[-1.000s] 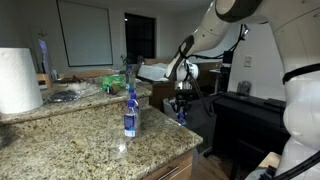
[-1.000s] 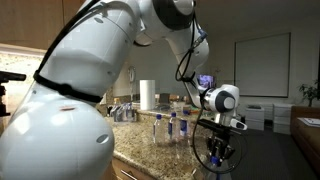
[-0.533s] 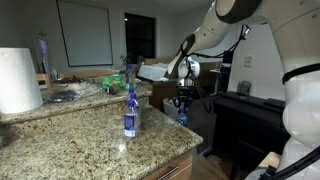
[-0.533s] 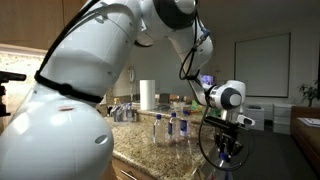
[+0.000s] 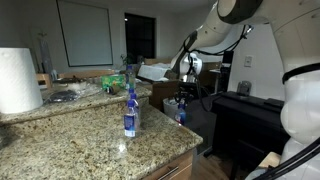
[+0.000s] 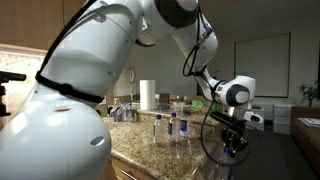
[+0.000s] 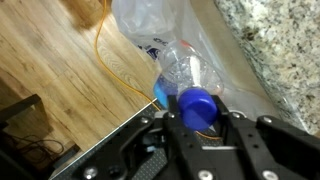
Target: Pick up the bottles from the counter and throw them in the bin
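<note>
In an exterior view a white paper-towel roll (image 5: 16, 80) stands at the far left on the counter (image 5: 80, 145), a speckled granite top that fills the lower left of the picture. Further right, near the middle of that top, a bottle on the counter (image 5: 130, 112) stands upright with a blue cap and a blue label, apart from the roll and well short of it. To its right, past the counter's rounded edge, the arm reaches in from the upper right and the gripper (image 5: 180, 106) hangs in the air with the held bottle (image 5: 180, 116) between its fingers, off the worktop. A black cabinet (image 5: 250, 120) stands further right, below the arm. In the exterior view from the robot's side, the gripper (image 6: 233, 150) hangs at the right, beyond the counter (image 6: 150, 150) and a little higher than its top. In the wrist view a wooden floor (image 7: 60, 80) fills the left, crossed by a yellow cable (image 7: 110, 62). At the centre the gripper (image 7: 197, 118) is clamped on the held bottle (image 7: 185, 72) at its blue-capped end, one finger on each side. The clear body points away over the bin (image 7: 135, 22), seen only as a crumpled light liner. The granite counter (image 7: 285, 40) fills the upper right corner.
</note>
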### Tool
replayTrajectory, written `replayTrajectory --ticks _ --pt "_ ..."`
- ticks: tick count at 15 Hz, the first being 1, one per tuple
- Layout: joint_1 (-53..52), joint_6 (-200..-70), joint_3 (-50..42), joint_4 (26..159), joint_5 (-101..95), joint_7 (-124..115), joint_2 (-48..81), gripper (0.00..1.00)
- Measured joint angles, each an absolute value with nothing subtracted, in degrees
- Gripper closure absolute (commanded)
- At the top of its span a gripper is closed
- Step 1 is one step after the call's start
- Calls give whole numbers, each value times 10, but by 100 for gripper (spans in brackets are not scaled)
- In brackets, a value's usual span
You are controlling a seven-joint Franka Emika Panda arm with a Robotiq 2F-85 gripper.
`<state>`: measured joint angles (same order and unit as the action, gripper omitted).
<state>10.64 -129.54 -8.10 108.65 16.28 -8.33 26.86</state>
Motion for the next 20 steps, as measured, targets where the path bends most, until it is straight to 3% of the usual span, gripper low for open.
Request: replayTrajectory --ticks 16,17,18,20 --pt "157 -1302 -68 1143 318 -83 316 90" --pt "156 -1302 -72 1143 316 -83 316 40" --pt "155 -1302 -76 1143 308 -83 315 39" --pt "152 -1302 -81 1141 286 -83 309 28"
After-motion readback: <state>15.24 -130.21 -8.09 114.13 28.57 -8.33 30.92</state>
